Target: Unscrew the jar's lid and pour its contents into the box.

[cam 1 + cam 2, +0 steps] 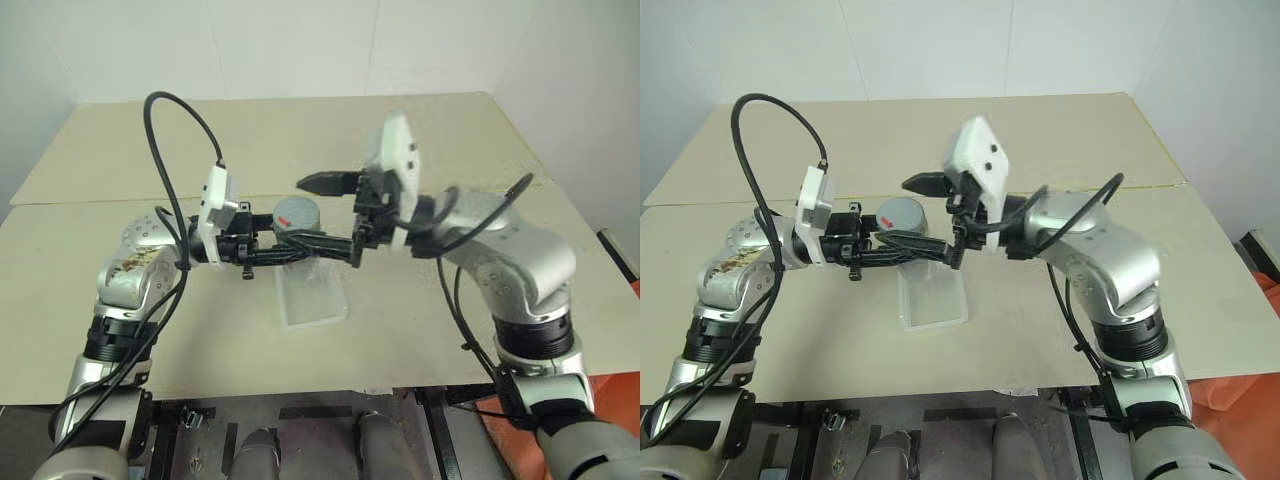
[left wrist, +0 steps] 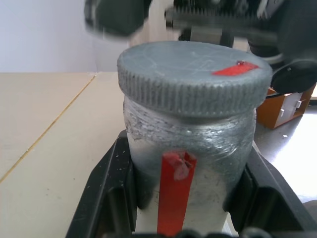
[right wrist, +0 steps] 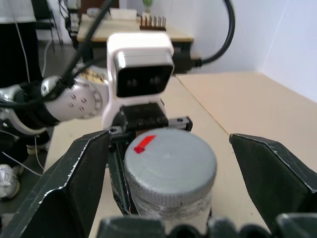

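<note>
My left gripper (image 1: 292,245) is shut on the clear jar (image 2: 198,144), holding it upright in the air just above the box (image 1: 312,298). A red strip (image 2: 174,193) runs down the jar's side. The grey ribbed lid (image 1: 298,213) sits on the jar and has a red mark on top. My right gripper (image 3: 168,141) is open, with one finger on each side of the lid (image 3: 171,166) and neither touching it. The box is a small clear tray lying on the table (image 1: 450,330). The contents are hidden inside the jar.
The beige table has a seam (image 1: 120,200) across its far part and white walls behind it. An orange object (image 1: 620,290) stands off the table's right edge. In the right wrist view, a person's legs (image 3: 20,59) and another table (image 3: 148,29) stand behind.
</note>
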`<state>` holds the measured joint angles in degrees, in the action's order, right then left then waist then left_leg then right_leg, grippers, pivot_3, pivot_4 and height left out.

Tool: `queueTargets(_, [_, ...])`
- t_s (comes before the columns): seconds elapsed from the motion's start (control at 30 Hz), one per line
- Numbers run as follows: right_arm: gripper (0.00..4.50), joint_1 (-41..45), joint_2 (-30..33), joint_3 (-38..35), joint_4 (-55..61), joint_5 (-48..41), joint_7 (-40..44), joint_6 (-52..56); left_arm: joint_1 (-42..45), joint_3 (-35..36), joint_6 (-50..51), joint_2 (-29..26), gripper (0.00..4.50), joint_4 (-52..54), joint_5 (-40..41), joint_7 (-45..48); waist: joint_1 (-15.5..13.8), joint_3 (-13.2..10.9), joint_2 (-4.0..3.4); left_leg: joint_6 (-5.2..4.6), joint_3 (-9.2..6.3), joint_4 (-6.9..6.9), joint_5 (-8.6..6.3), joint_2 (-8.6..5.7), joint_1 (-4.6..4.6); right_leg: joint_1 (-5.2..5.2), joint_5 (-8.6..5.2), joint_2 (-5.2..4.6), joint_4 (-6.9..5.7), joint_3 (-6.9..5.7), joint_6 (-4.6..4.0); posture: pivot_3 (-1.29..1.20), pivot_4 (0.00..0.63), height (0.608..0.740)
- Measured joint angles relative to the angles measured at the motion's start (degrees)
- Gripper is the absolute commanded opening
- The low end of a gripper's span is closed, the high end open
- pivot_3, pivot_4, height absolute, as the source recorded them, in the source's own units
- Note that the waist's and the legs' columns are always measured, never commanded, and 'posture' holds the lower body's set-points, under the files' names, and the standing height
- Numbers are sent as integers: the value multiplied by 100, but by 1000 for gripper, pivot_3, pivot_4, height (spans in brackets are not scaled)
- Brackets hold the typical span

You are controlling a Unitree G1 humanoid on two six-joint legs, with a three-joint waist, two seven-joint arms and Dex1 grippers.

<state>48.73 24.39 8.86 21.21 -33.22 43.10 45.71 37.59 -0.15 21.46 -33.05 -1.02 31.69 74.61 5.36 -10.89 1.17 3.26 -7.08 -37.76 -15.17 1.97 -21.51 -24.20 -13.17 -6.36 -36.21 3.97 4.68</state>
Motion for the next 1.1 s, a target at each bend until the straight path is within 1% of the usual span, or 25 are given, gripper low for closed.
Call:
queueTargets(0.2, [4475, 120, -143, 177, -199, 154, -45, -3, -1, 0, 1, -8, 1922, 7, 1, 32, 8, 0, 0, 0, 0, 0, 0, 0, 2, 1, 0, 1, 0, 0, 0, 0, 150, 740])
queueTargets(0.53, [4475, 221, -385, 178, -542, 263, -135, -27, -57, 40, 38, -118, 1922, 47, 6, -22, 9, 0, 0, 0, -1, 0, 0, 0, 2, 0, 0, 0, 0, 0, 0, 0, 150, 740])
queueTargets(0.67, [4475, 181, -279, 174, -515, 254, -96, -56, -61, 48, 112, -225, 1922, 52, 7, -22, 8, 0, 0, 0, -1, 0, 0, 0, 2, 1, 0, 0, 0, 0, 0, 0, 150, 740])
queueTargets(0.9, [4475, -35, 96, 82, -418, 155, 18, -163, -68, 187, 217, -334, 1922, 54, 52, -16, 12, 0, 0, 0, 0, 1, 0, 1, 3, 1, 0, 0, 0, 0, 0, 0, 150, 740])
queueTargets(1.03, [4475, -69, 291, -187, -499, 121, 11, -199, -133, 350, 246, -411, 1922, 60, 109, -8, 6, 0, 0, 0, 0, 1, 0, 0, 2, 3, 0, 0, 2, 0, 0, 0, 150, 740])
queueTargets(1.1, [4475, -71, 419, -425, -747, 274, -142, -203, -197, 340, 246, -428, 1922, 256, 222, 142, -7, 0, 0, 0, 0, 1, 0, 0, 0, 2, 0, 0, 3, -1, 0, 0, 150, 740])
